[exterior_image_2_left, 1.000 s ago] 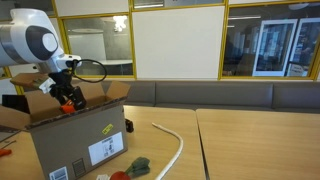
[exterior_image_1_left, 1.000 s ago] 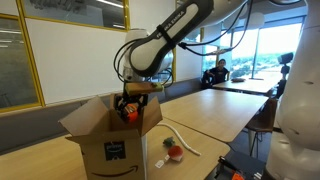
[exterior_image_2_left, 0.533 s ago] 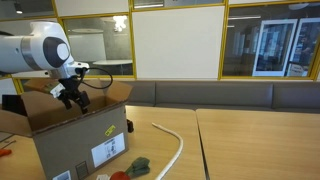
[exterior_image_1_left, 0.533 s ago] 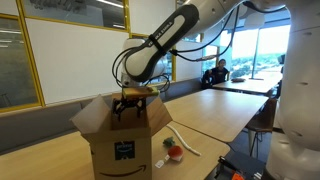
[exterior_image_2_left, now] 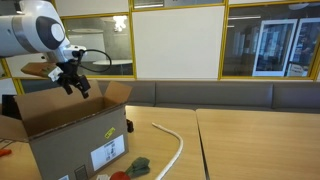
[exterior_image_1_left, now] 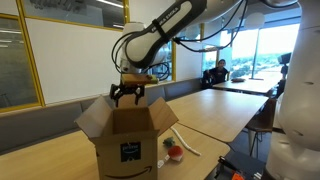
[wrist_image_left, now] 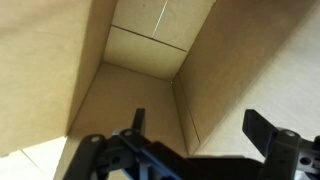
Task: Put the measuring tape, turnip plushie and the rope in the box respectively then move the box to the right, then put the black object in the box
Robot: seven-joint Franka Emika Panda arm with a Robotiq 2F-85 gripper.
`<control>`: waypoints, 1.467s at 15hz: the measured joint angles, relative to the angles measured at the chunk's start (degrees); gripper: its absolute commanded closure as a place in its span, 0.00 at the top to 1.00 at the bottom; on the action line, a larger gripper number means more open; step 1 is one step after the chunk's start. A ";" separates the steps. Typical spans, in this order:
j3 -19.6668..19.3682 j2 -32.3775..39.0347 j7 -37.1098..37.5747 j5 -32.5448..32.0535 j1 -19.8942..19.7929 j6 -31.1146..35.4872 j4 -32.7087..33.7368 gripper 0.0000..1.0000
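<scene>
As the gripper (exterior_image_1_left: 127, 96) hangs above the box (exterior_image_1_left: 128, 150), fingers (wrist_image_left: 262, 127) spread and empty, the first placing seems done; next comes the turnip plushie (exterior_image_1_left: 174, 152) beside the box.

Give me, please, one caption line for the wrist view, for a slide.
Open, empty gripper poised over the open cardboard box, the camera looking down into its bare brown interior.

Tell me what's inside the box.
The wrist view shows only bare cardboard walls and floor inside the box; no item shows. The open gripper covers the near floor, and in both exterior views the box's walls hide the interior, so something may lie unseen.
</scene>
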 measured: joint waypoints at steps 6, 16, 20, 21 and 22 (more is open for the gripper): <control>-0.16 -16.33 4.24 -5.72 -2.11 -6.22 -1.63 1.00; -1.71 -43.40 6.05 -8.72 -14.16 -20.33 -12.43 1.00; -3.46 -43.74 6.05 -8.72 -18.61 -20.33 -18.41 1.00; -3.95 -43.17 6.05 -8.72 -19.58 -20.23 -19.94 1.00; -4.45 -42.40 6.05 -8.72 -20.43 -20.10 -21.37 1.00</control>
